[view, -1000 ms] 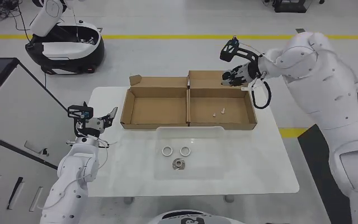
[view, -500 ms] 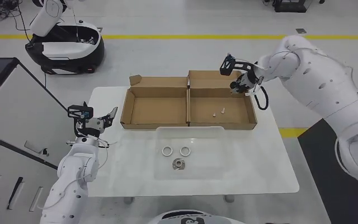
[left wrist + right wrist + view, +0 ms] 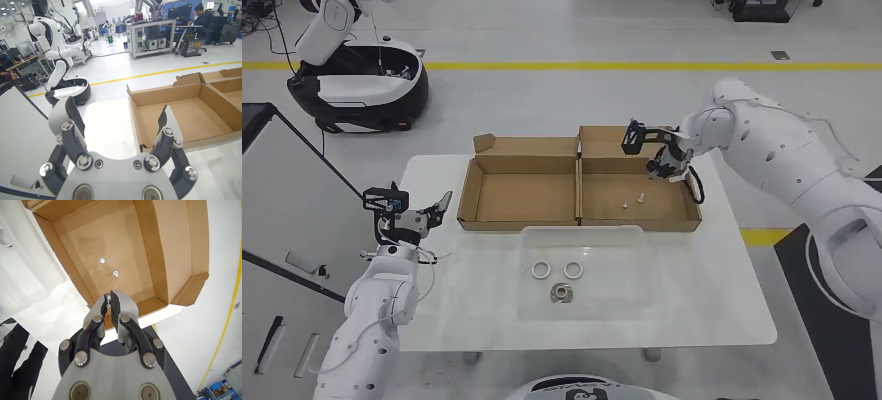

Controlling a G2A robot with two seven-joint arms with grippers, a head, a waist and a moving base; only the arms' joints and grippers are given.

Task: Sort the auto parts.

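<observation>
My right gripper (image 3: 662,165) (image 3: 109,294) hangs over the right end of the right cardboard box (image 3: 657,208) (image 3: 132,237), shut on a small silver bolt (image 3: 108,298). On that box's floor lie two small bolts (image 3: 102,260) (image 3: 624,204). The left cardboard box (image 3: 522,195) (image 3: 189,117) holds nothing. My left gripper (image 3: 434,208) (image 3: 117,103) stands open at the table's left edge, beside the left box, with nothing between its fingers.
A clear plastic tray (image 3: 582,232) sits in front of the boxes with two white rings (image 3: 540,269) (image 3: 573,268) and a grey round metal part (image 3: 561,292) in it. A wheeled robot base (image 3: 362,85) stands on the floor beyond the table's left corner.
My right gripper has come down and forward from over the right box's back flap to over the box, with the bolt in it. The left arm has kept still.
</observation>
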